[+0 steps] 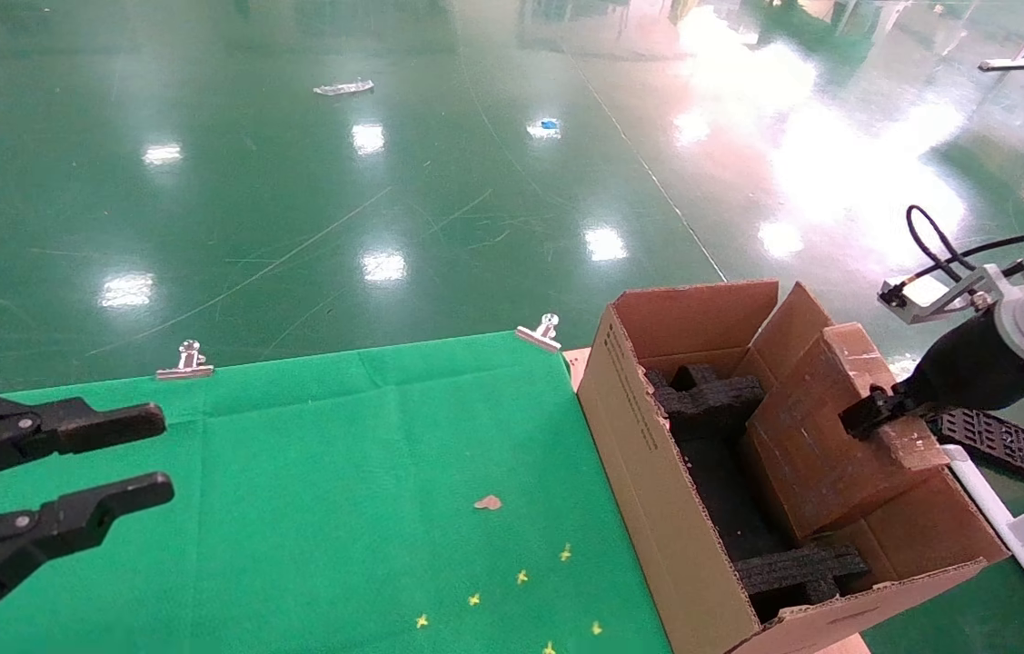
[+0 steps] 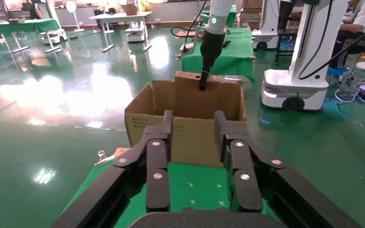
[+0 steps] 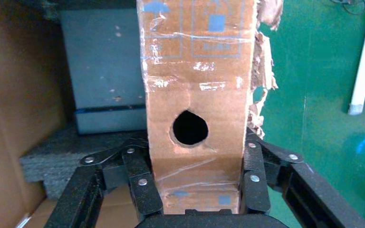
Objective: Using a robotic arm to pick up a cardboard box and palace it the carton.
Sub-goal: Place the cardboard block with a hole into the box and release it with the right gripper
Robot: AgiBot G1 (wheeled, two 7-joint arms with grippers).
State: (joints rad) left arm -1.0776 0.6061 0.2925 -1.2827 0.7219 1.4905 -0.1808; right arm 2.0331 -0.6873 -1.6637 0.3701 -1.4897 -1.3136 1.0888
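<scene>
Green-clothed table (image 1: 312, 472) beside carton (image 1: 657, 472); cardboard box (image 1: 825, 436) tilted half inside carton, against its far wall above black foam (image 1: 707, 400), pinched by right gripper (image 1: 870, 413) clamped across narrow sides for lowering; left gripper (image 1: 125, 459) slightly open, empty, well clear of carton.

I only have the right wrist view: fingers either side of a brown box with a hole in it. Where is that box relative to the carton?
Observer: In the head view the cardboard box sits tilted, partly inside the carton, its top above the rim.
Operator: What is under it?
Observer: Black foam inserts in the carton's bottom.
Operator: Where is the other arm?
Observer: The left pincer is open above the green cloth, apart from the carton.
Operator: Is my grip on?
Observer: The right pincer is shut on the box.
</scene>
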